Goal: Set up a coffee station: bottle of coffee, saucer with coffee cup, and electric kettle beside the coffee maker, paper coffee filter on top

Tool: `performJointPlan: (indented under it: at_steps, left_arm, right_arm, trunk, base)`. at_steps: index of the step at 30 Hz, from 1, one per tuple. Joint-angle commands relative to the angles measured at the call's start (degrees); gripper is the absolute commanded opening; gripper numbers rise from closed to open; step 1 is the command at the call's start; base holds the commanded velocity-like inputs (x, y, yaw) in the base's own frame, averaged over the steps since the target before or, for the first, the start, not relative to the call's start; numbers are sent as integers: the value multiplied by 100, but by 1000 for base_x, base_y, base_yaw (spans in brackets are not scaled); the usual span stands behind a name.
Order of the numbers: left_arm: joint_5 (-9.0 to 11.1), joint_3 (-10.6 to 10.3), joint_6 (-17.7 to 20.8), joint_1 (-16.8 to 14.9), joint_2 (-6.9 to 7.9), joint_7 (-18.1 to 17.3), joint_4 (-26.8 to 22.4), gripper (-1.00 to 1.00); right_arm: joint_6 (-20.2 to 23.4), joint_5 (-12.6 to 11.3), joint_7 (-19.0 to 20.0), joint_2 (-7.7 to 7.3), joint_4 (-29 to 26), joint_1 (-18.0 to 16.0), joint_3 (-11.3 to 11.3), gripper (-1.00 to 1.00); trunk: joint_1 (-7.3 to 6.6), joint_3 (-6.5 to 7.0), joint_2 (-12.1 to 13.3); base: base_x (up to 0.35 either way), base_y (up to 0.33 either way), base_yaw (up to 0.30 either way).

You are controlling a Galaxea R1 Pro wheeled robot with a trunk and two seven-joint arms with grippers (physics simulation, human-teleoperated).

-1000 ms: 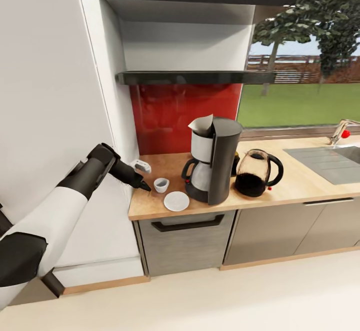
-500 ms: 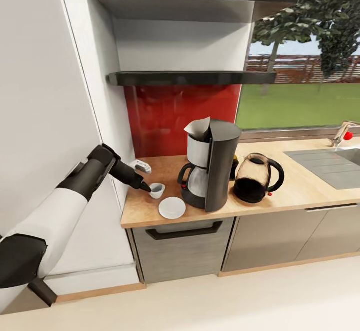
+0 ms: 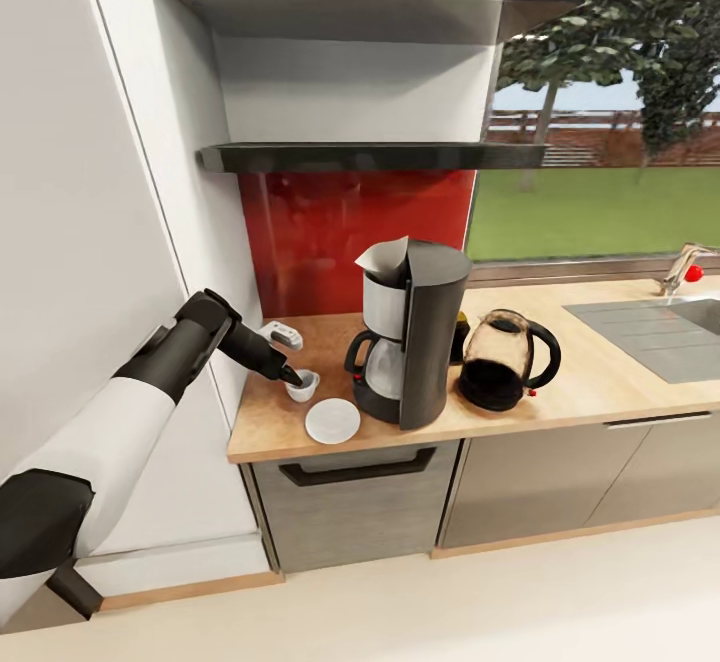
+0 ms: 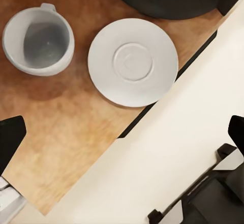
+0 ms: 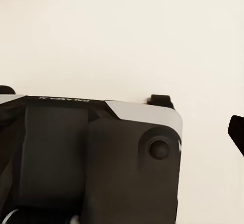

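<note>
Now you are on the cup step: your left gripper (image 3: 293, 376) hovers wide open and empty just above the coffee cup (image 4: 38, 41), which stands upright on the countertop (image 4: 66, 132). The saucer (image 4: 133, 62) lies bare just beyond it, beside the coffee maker (image 3: 410, 332). Next, I judge, lower and close on the cup's rim.

One coffee maker (image 3: 410, 337), one filter (image 3: 385, 257), one kettle (image 3: 503, 359), one cup (image 3: 302, 384), one saucer (image 3: 332, 421), two shelves (image 3: 370, 155).
</note>
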Motion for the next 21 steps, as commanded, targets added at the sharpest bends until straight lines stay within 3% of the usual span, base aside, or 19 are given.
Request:
performJointPlan:
  at_steps: [1,6,16,21]
  left_arm:
    - [-56,-10,36,-5,4,-58,-10,100]
    - [-63,-26,20,-5,41,-48,-10,100]
    - [-87,-28,-10,-5,107,-24,-10,100]
    - [-398,-33,-24,-5,84,-21,-10,100]
  right_arm:
    - [10,-58,17,-10,4,3,46,100]
    - [20,-62,27,-194,0,85,46,100]
    - [21,-66,26,-240,-4,99,46,100]
    - [5,-66,24,-222,-4,99,46,100]
  trunk:
    - [4,-13,-12]
    - [4,-13,-12]
    - [4,-13,-12]
    - [4,-13,-12]
  base:
    - [0,0,0]
    - [0,0,-16]
    - [87,0,-113]
    - [133,0,-9]
